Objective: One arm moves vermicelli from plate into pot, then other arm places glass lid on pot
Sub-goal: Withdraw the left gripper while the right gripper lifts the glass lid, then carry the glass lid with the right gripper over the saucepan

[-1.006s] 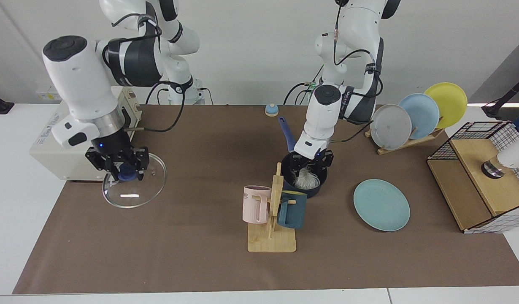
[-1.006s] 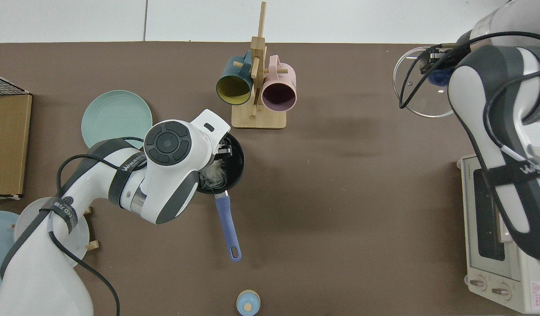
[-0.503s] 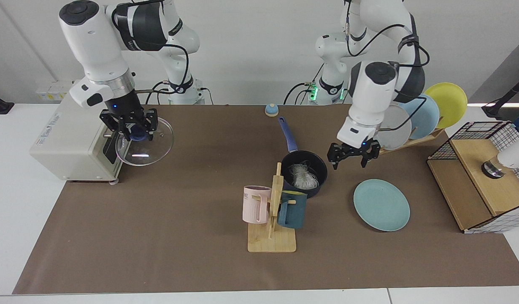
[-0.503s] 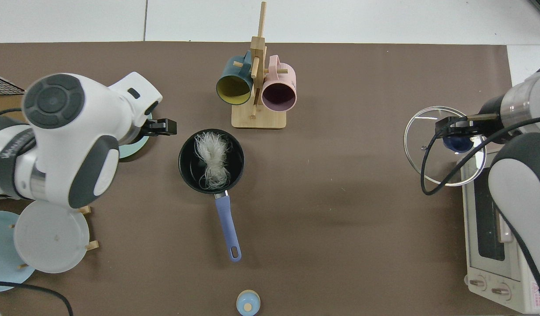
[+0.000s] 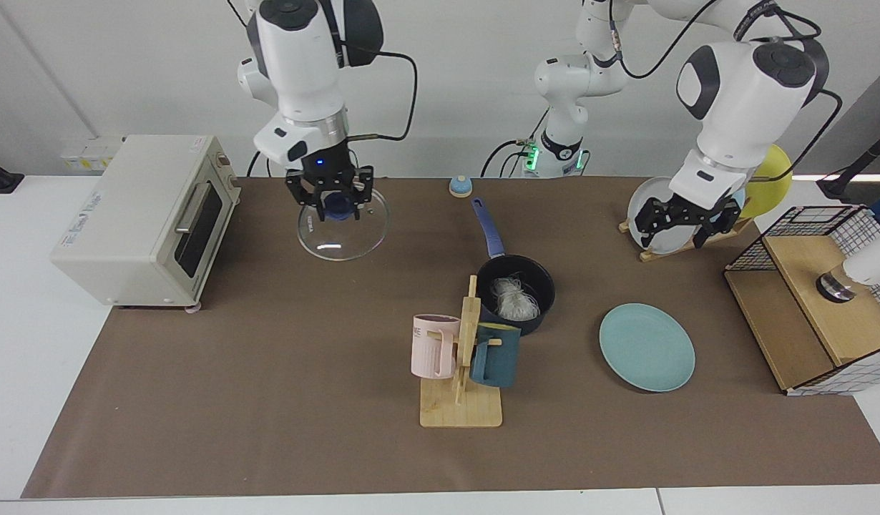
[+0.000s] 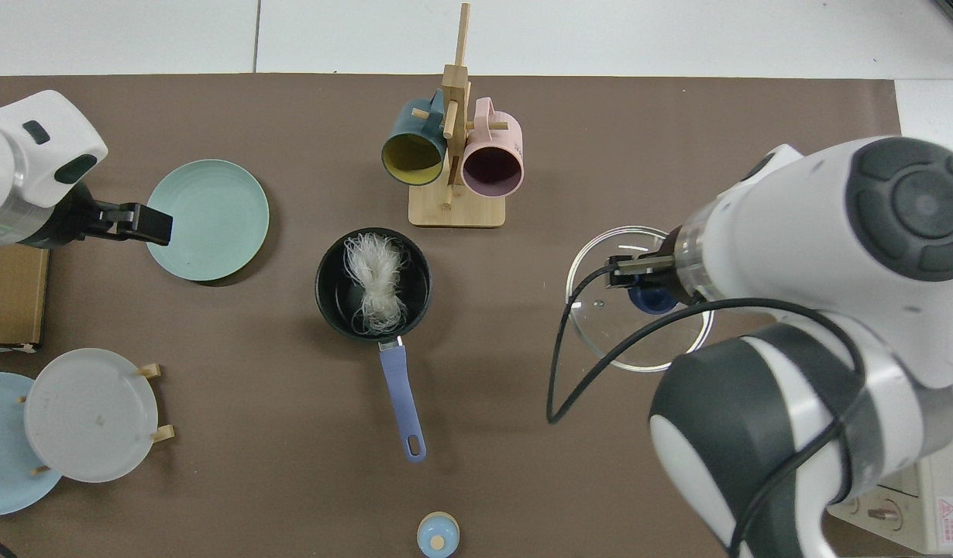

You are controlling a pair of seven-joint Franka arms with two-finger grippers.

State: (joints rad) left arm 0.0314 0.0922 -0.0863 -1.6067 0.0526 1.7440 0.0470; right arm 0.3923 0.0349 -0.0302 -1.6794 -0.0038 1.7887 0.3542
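Observation:
The dark pot (image 5: 544, 283) (image 6: 333, 293) stands mid-table with its blue handle (image 5: 486, 229) pointing toward the arm bases. The white vermicelli (image 5: 513, 299) (image 6: 376, 280) lies inside it. The teal plate (image 5: 647, 347) (image 6: 208, 219) is bare. My right gripper (image 5: 338, 207) (image 6: 648, 283) is shut on the blue knob of the glass lid (image 5: 343, 232) (image 6: 624, 333), holding it in the air well away from the pot, on the toaster oven's side. My left gripper (image 5: 687, 222) (image 6: 163, 227) hangs open and holds nothing, raised in front of the plate rack, beyond the teal plate.
A wooden mug stand (image 5: 460, 400) (image 6: 455, 205) with a pink and a dark teal mug stands right in front of the pot. A toaster oven (image 5: 139, 214), a rack with grey, sky-blue and yellow plates (image 5: 697, 239), a wire-and-wood box (image 5: 812, 300) and a small blue bell (image 5: 460, 187) ring the mat.
My left gripper let go of the vermicelli in the pot, rose and drew back to the plate rack. My right arm carried the lid from the oven toward the table's middle.

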